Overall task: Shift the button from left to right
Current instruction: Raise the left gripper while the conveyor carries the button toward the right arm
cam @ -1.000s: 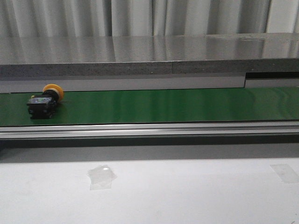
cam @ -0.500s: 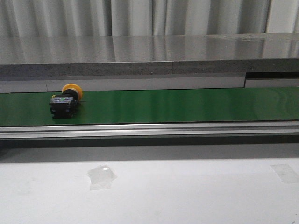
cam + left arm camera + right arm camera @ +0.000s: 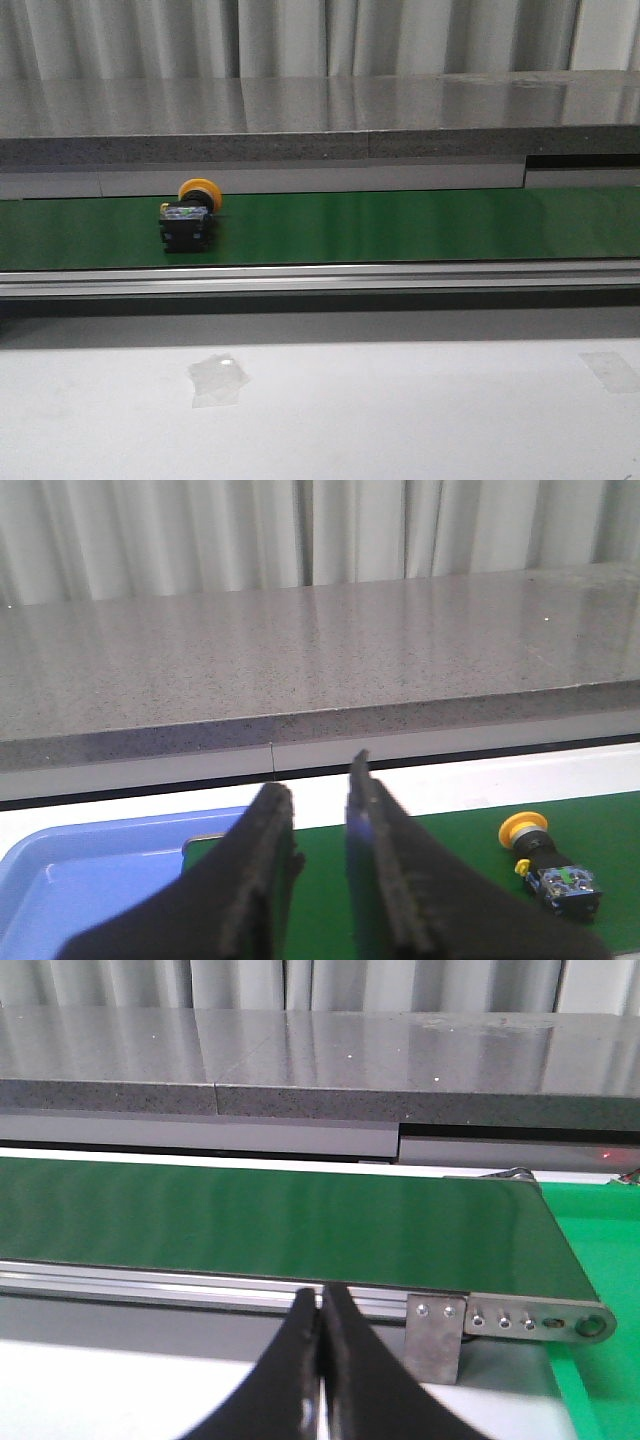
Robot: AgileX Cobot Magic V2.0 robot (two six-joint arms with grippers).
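The button point(image 3: 190, 217) lies on its side on the green conveyor belt point(image 3: 400, 225), left of the middle, its yellow-orange cap pointing to the back. In the left wrist view the button point(image 3: 552, 865) rests on the belt, apart from my left gripper point(image 3: 317, 790), which is open with nothing between its fingers. My right gripper point(image 3: 321, 1298) is shut and empty, in front of the belt's aluminium rail point(image 3: 200, 1285). Neither gripper shows in the front view.
A grey stone ledge point(image 3: 320, 120) runs behind the belt. A blue tray point(image 3: 90, 880) sits at the belt's left end. The belt's right end has a metal bracket point(image 3: 436, 1332) and a green surface point(image 3: 600, 1260) beyond it. Clear tape point(image 3: 218, 378) lies on the white table.
The button has travelled to the right along the belt, from the far left to left of the middle. No gripper touched it.
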